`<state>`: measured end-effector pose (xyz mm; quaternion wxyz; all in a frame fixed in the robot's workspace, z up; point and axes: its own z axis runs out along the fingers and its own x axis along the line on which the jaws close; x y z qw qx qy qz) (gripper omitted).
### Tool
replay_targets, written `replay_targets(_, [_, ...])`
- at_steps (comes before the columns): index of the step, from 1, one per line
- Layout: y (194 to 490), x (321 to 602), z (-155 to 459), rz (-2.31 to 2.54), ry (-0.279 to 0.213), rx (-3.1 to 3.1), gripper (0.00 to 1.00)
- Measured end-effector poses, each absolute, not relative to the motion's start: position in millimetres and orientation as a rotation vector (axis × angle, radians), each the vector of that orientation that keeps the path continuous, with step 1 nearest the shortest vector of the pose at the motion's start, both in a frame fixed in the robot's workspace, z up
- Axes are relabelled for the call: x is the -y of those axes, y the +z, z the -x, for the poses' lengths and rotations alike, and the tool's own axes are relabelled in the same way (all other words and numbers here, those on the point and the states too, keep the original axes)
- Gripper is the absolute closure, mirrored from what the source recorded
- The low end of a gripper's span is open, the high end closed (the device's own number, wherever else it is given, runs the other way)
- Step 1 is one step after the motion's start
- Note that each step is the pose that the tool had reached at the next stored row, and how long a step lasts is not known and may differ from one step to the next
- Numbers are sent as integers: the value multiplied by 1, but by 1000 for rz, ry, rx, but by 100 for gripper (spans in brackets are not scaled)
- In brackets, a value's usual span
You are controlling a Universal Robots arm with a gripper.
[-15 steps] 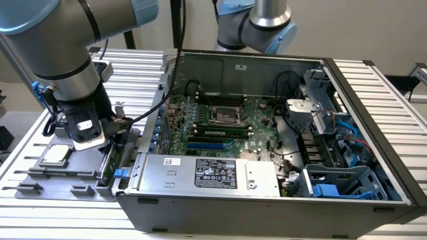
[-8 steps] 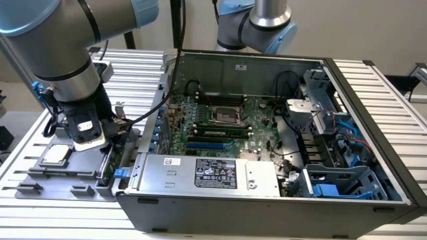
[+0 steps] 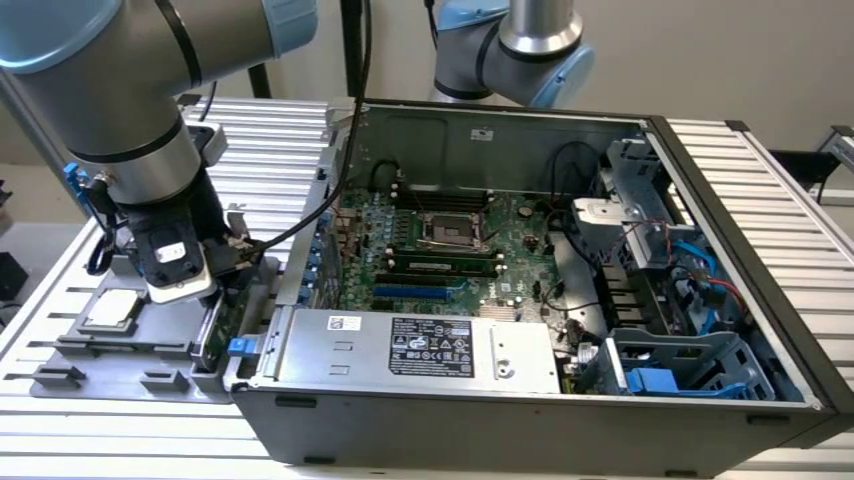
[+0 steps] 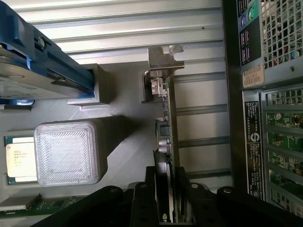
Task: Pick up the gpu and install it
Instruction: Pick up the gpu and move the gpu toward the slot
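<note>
So the gpu [image 4: 166, 127] was standing on its edge in a slot of the grey parts tray [image 4: 128, 142], with its silver bracket [image 4: 165, 56] at the far end. In the exterior view the tray sat on the slatted worktop [image 3: 120, 440] at about nine o'clock from the open PC case [image 3: 534, 420].

The gripper [image 4: 166, 198] was right down on the card. There was one of the fingers [image 4: 150, 187] on each face, close in. I honestly couldn't tell whether they were pressing on it or just bracketing it.

My read on handling:
- **Weight and feel:** it looked light and stiff, but thin and delicate.
- **Surfaces:** the bare board faces were probably a bit slick, and the little parts on one side wouldn't like being squeezed.
- **Where to hold it:** I'd pinch flat across the upper edge, about mid-length, away from the connector edge and the taller components.
- **What to avoid:** the bracket looked like the toughest bit, but gripping only there would likely let the card swing.

Writing-wise, not much was legible:
- The power supply [image 3: 414, 345] had a black spec label [image 3: 431, 350] and a small white sticker, both too fine to read.
- The back of the case had a few stickers, one with a round logo, and I couldn't make out a brand.
- The CPU [image 4: 19, 161] lying in the tray had printing on its lid that was also unreadable.

A hard drive with blue rails [image 4: 28, 71] sat in the tray as well.
</note>
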<state>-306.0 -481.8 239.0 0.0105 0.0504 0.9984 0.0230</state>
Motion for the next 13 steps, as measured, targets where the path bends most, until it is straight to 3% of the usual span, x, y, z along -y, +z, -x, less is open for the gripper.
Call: replay_targets(13, [239,482,306,-156,72,-3116,73])
